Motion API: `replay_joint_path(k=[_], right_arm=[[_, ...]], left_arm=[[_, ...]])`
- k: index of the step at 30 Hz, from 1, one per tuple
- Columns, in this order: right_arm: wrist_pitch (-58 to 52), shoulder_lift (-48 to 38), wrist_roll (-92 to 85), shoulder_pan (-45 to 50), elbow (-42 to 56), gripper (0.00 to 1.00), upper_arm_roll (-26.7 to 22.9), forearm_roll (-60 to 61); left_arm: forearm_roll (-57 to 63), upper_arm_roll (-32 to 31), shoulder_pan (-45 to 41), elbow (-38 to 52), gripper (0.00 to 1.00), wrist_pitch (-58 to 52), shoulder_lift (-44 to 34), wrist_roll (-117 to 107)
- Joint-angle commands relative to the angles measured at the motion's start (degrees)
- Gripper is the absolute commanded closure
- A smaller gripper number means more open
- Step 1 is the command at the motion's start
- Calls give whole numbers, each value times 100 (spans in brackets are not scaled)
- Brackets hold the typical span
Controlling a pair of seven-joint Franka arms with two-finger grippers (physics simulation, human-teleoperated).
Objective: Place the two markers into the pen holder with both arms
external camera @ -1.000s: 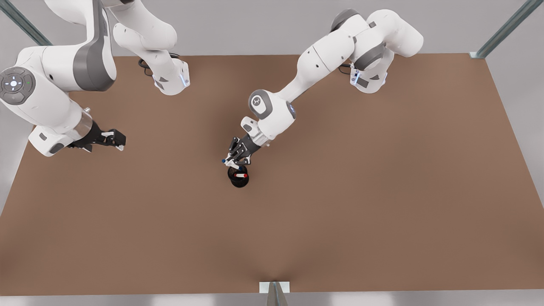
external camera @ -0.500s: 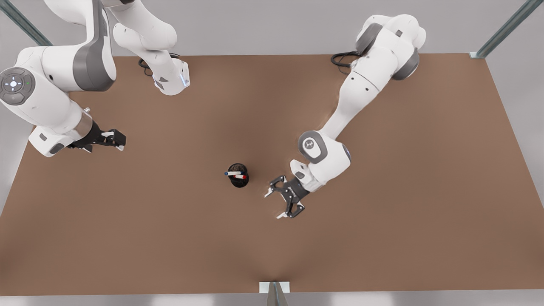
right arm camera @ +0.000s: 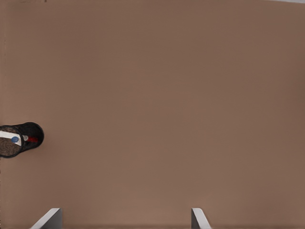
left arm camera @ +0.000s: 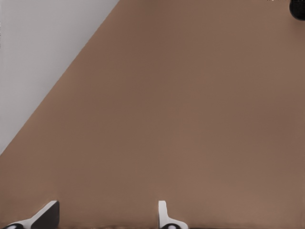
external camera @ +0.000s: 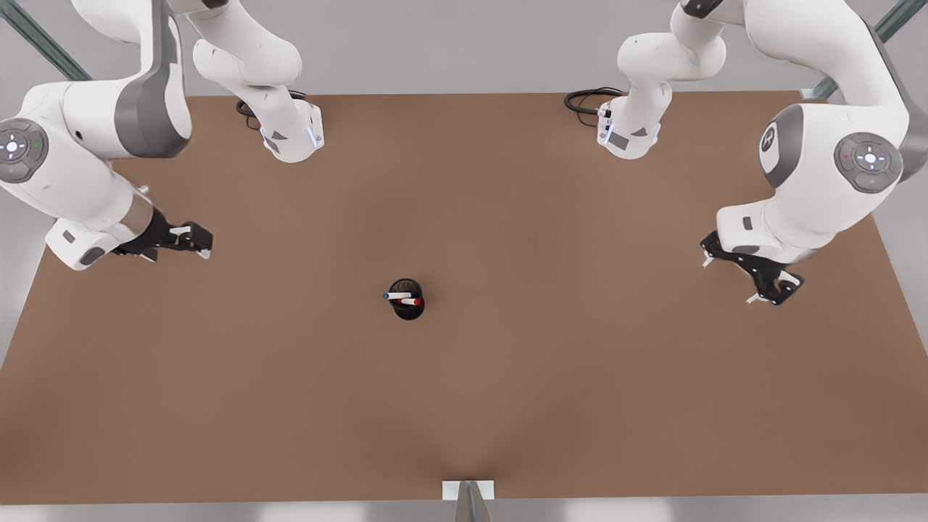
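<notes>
Pen holder: mid-table, blue marker and red marker both inside.
My left claw: open, empty, near the table edge on the front view's right.
My right claw: open, empty, near the opposite edge.
Right wrist view: holder's mesh inside.

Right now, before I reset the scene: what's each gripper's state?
Left gripper, at the front view's right: open, empty.
Right gripper, at the front view's left: open, empty.
</notes>
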Motion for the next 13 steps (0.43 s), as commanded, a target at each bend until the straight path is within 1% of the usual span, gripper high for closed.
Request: replay_joint_path(k=[1,10,13], right_arm=[[11,3,-43,-8,3,0,2,64],[-6,56,-201,-16,109,0,-33,73],[-24,56,-236,54,320,0,29,73]], left_arm=[[23,-11,0,66,0,-699,22,-5207],[14,-64,-114,145,0,-690,22,-5488],[5,-73,-123,145,0,-699,22,-5488]])
